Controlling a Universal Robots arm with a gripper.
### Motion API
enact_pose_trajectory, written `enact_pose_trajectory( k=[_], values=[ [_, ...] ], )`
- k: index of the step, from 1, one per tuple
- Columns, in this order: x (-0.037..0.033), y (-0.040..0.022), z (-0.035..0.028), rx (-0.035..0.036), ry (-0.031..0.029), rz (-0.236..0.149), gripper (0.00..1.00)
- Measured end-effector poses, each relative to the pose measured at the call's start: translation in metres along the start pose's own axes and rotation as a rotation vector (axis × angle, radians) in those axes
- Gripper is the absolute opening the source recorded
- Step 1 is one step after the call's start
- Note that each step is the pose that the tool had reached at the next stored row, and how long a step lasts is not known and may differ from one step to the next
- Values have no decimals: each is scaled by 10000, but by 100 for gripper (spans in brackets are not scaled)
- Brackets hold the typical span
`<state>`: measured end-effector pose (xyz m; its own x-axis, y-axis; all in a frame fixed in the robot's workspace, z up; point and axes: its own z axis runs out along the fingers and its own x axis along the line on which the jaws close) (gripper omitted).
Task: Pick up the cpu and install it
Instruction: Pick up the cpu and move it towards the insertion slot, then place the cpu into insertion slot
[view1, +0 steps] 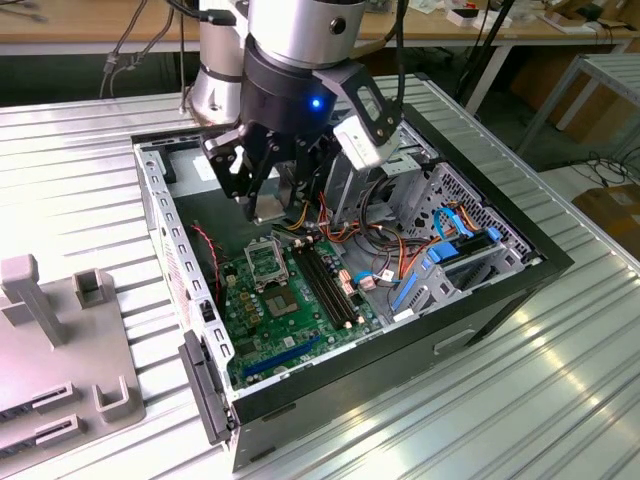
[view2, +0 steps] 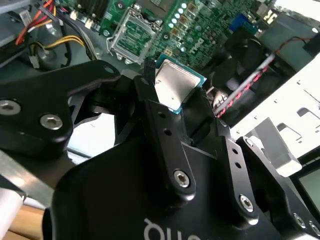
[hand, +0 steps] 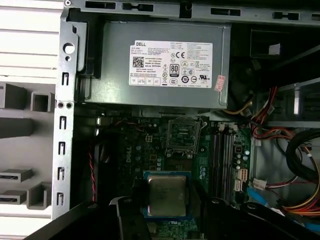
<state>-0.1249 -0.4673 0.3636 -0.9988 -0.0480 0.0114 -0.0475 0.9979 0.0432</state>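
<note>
Cpu in my grip, hanging over the board, short of the socket

Inside the case, above the motherboard, my gripper is clamped on the cpu by its edges, near the empty socket but apart from it. As I judge it, the risk is a skewed or tilted drop, with a corner digging into the socket contacts. The cpu is small, flat and square, with a silver-grey lid and a green rim.

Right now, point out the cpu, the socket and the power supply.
cpu (hand: 167, 195): first wrist view, middle of its silver top.
socket (hand: 182, 136): first wrist view, centre, inside its frame.
power supply (hand: 170, 65): first wrist view, on its white label.
</note>
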Motion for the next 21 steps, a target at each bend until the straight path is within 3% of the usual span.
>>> enact_pose_trajectory(
  k=[4, 8, 10, 12, 21],
  values=[
    [-58, -41, 7, 0, 0, -1, 47],
    [-63, -124, 15, 4, 0, 3, 47],
    [-63, -125, 15, 7, 0, 4, 47],
    [-63, -125, 15, 103, 4, 5, 47],
    [-63, -126, 22, 106, 4, 5, 47]
  ],
)
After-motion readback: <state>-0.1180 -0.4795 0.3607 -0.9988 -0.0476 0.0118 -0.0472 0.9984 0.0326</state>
